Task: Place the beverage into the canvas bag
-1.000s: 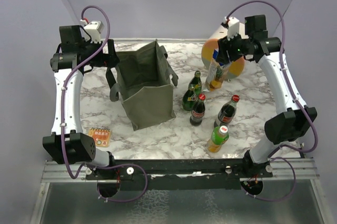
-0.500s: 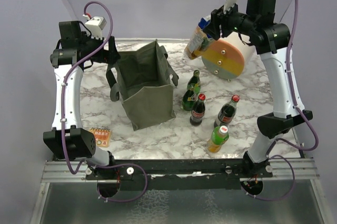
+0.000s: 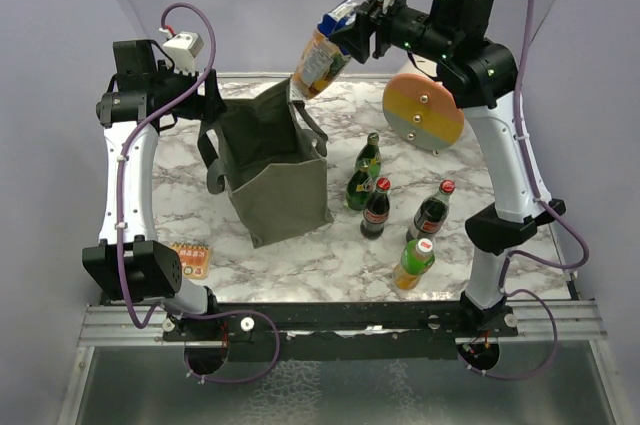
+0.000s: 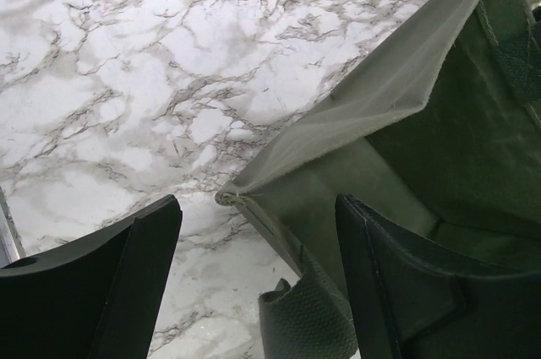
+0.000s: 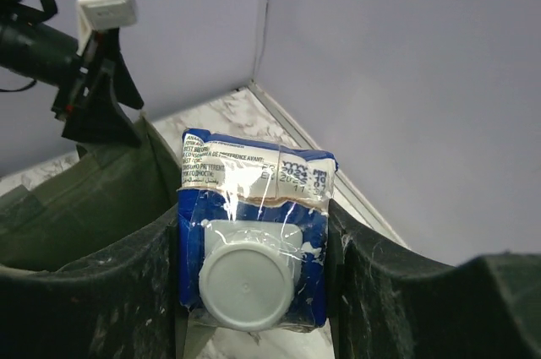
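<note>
Half done: right end effector (image 3: 350, 29) pinches carton (image 3: 318, 57), top centre, not in bag (image 3: 280, 185) yet; left end effector (image 4: 258, 232) spread, seemingly around its rim.

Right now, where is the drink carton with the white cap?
From the top camera, the drink carton hangs tilted in the right tool at the back, just over the far right corner of the olive canvas bag.

The beverage carton (image 3: 318, 57) has swung up from the orange cylinder (image 3: 425, 115) to above the canvas bag (image 3: 272, 160).
</note>
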Available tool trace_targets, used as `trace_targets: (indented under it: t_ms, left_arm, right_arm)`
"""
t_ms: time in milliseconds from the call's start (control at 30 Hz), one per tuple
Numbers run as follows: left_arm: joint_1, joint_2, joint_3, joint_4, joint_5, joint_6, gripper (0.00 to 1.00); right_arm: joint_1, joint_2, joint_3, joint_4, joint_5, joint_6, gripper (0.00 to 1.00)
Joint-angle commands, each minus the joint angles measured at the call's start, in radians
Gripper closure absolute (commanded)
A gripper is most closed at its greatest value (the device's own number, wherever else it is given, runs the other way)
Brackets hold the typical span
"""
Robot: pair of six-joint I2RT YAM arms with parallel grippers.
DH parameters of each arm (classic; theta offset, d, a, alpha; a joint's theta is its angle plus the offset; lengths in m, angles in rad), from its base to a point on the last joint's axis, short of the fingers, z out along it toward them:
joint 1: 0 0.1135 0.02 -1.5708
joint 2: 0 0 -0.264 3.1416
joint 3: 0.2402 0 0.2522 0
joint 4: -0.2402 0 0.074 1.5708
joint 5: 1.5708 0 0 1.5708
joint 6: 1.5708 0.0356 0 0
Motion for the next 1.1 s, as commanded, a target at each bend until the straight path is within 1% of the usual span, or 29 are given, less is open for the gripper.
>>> trace_targets:
  t_ms: [0, 267, 433, 767, 933, 1067]
  left_arm:
    - [0.002, 0.011, -0.005, 0.009, 0.025, 0.016, 0.25]
    - [-0.002, 0.021, 0.001, 0.016, 0.027, 0.016, 0.29]
    - [-0.004, 0.021, 0.017, 0.020, 0.034, 0.004, 0.30]
    - [-0.004, 0.003, -0.002, 0.046, 0.048, -0.044, 0.36]
    - [-0.006, -0.015, -0.028, 0.057, 0.066, -0.059, 0.39]
    - [-0.006, -0.022, -0.044, 0.062, 0.079, -0.074, 0.44]
  right_arm:
    - [0.055, -0.049, 0.130, 0.421, -0.007, -0.031, 0.99]
    - [0.111, -0.059, 0.127, 0.441, -0.016, -0.030, 0.99]
    - [0.134, -0.073, 0.033, 0.437, -0.035, 0.011, 0.99]
    - [0.192, -0.070, -0.146, 0.421, -0.057, 0.068, 0.99]
    - [0.232, -0.038, -0.188, 0.402, -0.056, 0.079, 0.99]
    - [0.266, 0.006, -0.201, 0.391, -0.034, 0.088, 0.99]
